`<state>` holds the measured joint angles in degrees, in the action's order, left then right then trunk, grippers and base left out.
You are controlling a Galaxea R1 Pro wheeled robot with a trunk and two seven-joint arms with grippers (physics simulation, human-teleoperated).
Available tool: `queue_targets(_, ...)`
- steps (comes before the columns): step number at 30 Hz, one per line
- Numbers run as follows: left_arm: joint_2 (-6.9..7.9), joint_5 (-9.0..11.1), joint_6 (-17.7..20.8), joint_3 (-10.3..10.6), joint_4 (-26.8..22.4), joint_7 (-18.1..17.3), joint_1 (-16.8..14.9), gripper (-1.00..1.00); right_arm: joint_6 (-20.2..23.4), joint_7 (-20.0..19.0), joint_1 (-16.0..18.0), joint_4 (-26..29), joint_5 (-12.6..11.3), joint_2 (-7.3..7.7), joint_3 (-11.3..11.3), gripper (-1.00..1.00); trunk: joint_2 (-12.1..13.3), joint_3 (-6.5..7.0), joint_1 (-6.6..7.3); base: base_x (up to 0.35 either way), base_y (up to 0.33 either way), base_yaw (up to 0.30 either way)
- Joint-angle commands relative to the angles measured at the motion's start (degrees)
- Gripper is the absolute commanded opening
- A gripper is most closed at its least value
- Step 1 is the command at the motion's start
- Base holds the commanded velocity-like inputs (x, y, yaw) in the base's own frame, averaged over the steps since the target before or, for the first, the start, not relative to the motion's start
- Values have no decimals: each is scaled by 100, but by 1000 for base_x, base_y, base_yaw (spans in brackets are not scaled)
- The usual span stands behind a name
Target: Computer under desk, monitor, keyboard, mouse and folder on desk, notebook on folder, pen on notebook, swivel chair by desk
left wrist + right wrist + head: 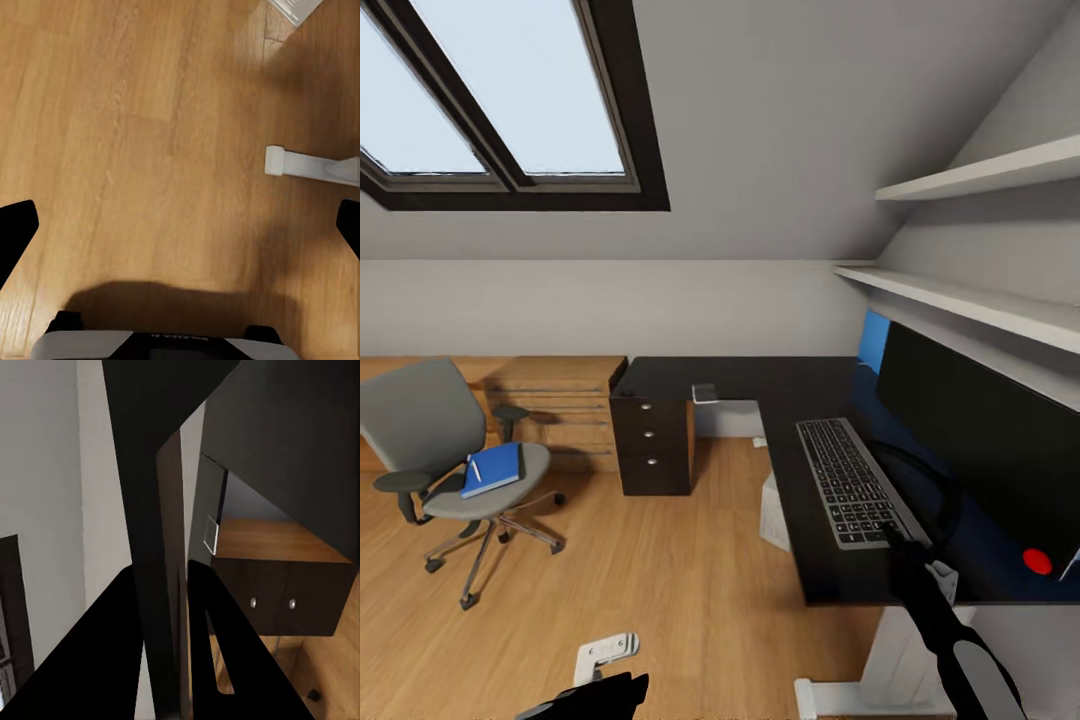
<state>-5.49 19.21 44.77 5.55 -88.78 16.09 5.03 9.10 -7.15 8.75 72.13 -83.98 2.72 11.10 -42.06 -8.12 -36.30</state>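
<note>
A: Where is the keyboard (853, 482) sitting relative to the right end effector (892, 537)?
B: It is lying on the black table (760, 385), just in front of the monitor (980, 455). The right end effector is touching its near corner, at about 5 o'clock of the keyboard. In the right wrist view a thin dark slab is standing between the two black fingers (217, 652), so the end effector (166, 607) is clamping the keyboard's edge.
A: And the left end effector (180, 225)?
B: It is hanging low over the wood plank floor (640, 560), with its fingertips spread wide and nothing between them. A white table foot (311, 163) is lying near it.
A: Where are the other task things?
B: The swivel chair (450, 460) is standing at 9 o'clock, well apart from the table. The blue folder (493, 469) is lying on its seat with a white pen (476, 470) on top. The computer (774, 515) is peeking out under the table.
A: Anything hard to make out?
B: The monitor is being cut off at the right edge, and only a pale sliver of the computer is showing. A small grey item (705, 392) on the table's far wing is too small to name. A red round thing (1038, 561) is sitting by the monitor's near end.
</note>
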Motion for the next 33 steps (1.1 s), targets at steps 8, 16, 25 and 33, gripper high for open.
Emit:
queue_targets(8,4,65,7,-7,-8,33,-2,100,31,-35,15,-340,-64,5,7,-100,-8,-8,-1,-2,-31,0)
queue_targets(16,4,56,5,8,-8,34,-2,100,31,-67,152,-1033,-14,35,16,-100,-8,-8,-1,220,-33,0)
queue_targets(25,4,60,5,0,-8,37,-2,100,14,-67,187,-1125,-13,44,44,-100,-8,-8,-1,313,-127,0)
queue_targets(33,4,65,5,-1,-8,24,-2,100,11,-67,188,-1126,-21,35,50,-100,-8,-8,-1,283,-131,0)
